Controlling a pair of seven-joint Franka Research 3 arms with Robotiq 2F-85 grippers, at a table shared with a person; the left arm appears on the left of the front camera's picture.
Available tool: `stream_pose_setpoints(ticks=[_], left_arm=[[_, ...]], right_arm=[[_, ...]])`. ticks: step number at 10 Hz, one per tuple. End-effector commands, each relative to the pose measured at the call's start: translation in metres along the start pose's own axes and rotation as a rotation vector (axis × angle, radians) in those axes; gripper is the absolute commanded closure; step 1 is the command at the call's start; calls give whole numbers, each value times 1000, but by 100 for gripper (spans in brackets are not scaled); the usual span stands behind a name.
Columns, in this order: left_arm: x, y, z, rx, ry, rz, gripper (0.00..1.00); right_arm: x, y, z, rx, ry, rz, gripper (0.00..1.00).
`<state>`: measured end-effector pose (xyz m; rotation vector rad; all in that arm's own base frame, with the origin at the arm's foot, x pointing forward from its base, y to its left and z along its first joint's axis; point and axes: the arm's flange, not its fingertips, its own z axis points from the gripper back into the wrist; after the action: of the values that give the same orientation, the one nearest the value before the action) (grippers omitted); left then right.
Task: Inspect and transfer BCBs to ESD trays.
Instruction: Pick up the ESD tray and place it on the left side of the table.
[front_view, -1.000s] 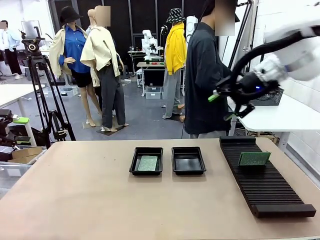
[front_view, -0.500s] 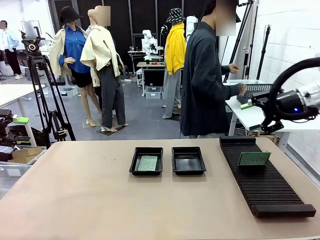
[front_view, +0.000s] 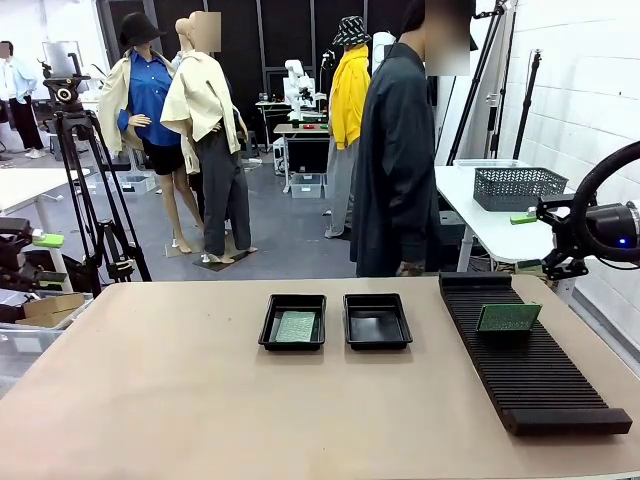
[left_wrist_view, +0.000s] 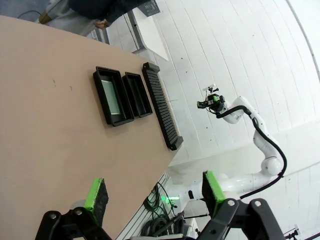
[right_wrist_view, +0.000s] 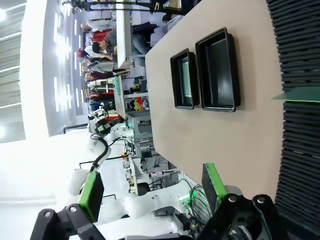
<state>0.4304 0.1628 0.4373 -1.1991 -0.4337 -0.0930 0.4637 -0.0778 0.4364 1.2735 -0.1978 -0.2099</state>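
— Counter (front_view: 150, 400), left to right?
— First the left tool (left_wrist_view: 155, 192), spread, pinching nothing. Then the left ESD tray (front_view: 268, 325) holding a BCB (front_view: 295, 327), the right ESD tray (front_view: 377, 325) just beside it, a second BCB (front_view: 508, 317) standing on the rack (front_view: 540, 385), and the right tool (right_wrist_view: 154, 189), spread too.

Bench (front_view: 200, 400): tan, smooth top.
Rack (front_view: 540, 385): long, black, ribbed, lying on the bench's right side (far edge toward near edge).
Person (front_view: 395, 170): dark coat, standing just behind the bench.
Basket (front_view: 518, 187): dark wire mesh, on a white side table (front_view: 480, 225).
Tripod (front_view: 85, 190): black, far left, on the floor.
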Motion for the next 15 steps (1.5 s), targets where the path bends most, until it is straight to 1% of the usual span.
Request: stream_pose_setpoints(ticks=[1, 2, 3, 4, 6, 7, 8, 9, 10, 12, 14, 15], left_arm=[[19, -25, -32, 57, 48, -1, 0], [25, -32, -45, 79, 71, -12, 0], [32, -44, -68, 103, 118, -28, 0], [38, -49, -85, 123, 144, -28, 0], [48, -60, -125, 157, 228, -45, 0], [51, -70, -148, 181, 242, -59, 0], [50, -80, -170, 215, 217, -74, 0], [50, -86, -191, 271, 218, -57, 0], [54, -89, -213, 341, 235, -42, 0], [59, -92, -260, 442, 298, -32, 0], [64, -84, -302, 537, 333, -17, 0], [64, -76, -323, 584, 333, -16, 0]], right_arm=[[-1, 4, -4, -22, -2, 8, 0], [-1, 4, -4, -22, -2, 8, 0], [-1, 4, -4, -22, -2, 8, 0], [-1, 4, -4, -22, -2, 8, 0], [-1, 4, -4, -22, -2, 8, 0], [-1, 4, -4, -22, -2, 8, 0], [-1, 4, -4, -22, -2, 8, 0], [-1, 4, -4, -22, -2, 8, 0], [-1, 4, -4, -22, -2, 8, 0], [-1, 4, -4, -22, -2, 8, 0], [-1, 4, -4, -22, -2, 8, 0], [-1, 4, -4, -22, -2, 8, 0]])
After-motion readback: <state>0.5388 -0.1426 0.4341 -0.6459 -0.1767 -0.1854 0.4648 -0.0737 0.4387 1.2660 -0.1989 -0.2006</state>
